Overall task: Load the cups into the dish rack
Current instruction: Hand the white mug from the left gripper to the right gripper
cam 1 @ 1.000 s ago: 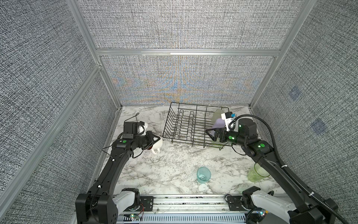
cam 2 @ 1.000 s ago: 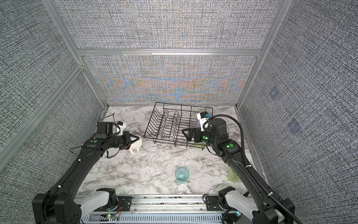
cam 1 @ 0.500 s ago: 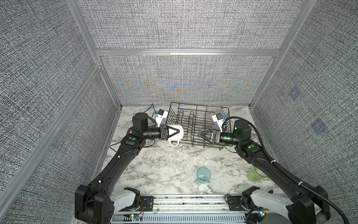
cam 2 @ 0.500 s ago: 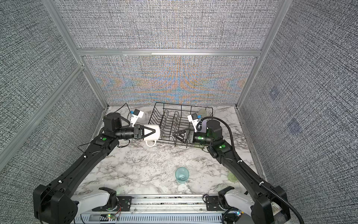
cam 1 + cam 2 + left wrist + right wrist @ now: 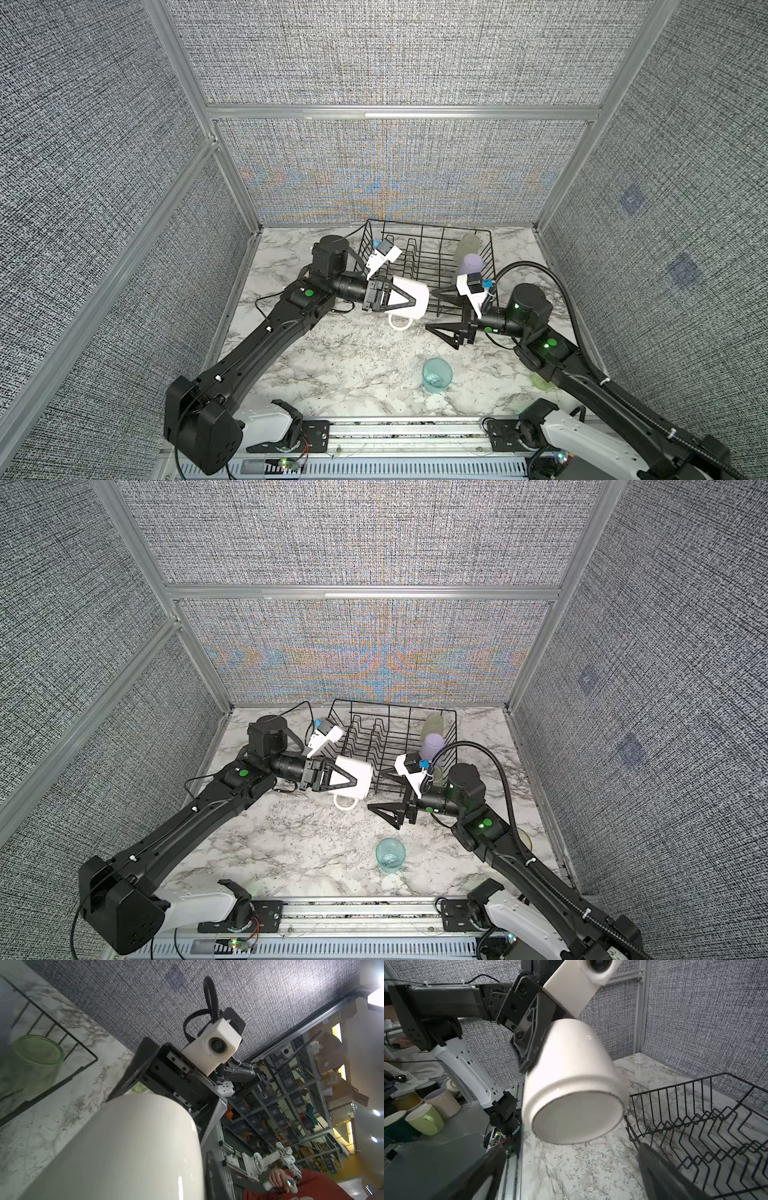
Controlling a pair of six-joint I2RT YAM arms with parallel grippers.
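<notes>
Left gripper [image 5: 409, 301] is clamped on the white ceramic handled mug [image 5: 571, 1084]. One finger lies along the outer wall at the mouth end; the other is hidden, so I read it as a pinch on the wall near the rim.

The mug is off the marble-patterned tabletop [image 5: 332, 353], lying on its side. Its long axis is roughly horizontal, running from the left gripper straight toward the right gripper [image 5: 430, 311]. The flat base faces the right wrist camera and the handle hangs down.

Right gripper is released, jaws spread wide and holding nothing. It sits just off the mug's base, lined up on that axis, not touching. Looks like a handover setup: the right arm is the nearer free one and would have to close across the body near the base.

The black wire dish rack [image 5: 415, 253] is on the far side. The mug is just outside its near edge, not over the dividers.

Already in the rack along its right side:
- opaque lavender cup [image 5: 471, 262]
- pale translucent green tumbler [image 5: 467, 243] behind the lavender cup
- second green tumbler [image 5: 35, 1057] at the near corner

On the tabletop:
- translucent teal cup [image 5: 436, 374], upright and well clear of both grippers
- green tumbler [image 5: 542, 380], half hidden by the right arm

No brand, label or legible text on the mug, cups or rack.
</notes>
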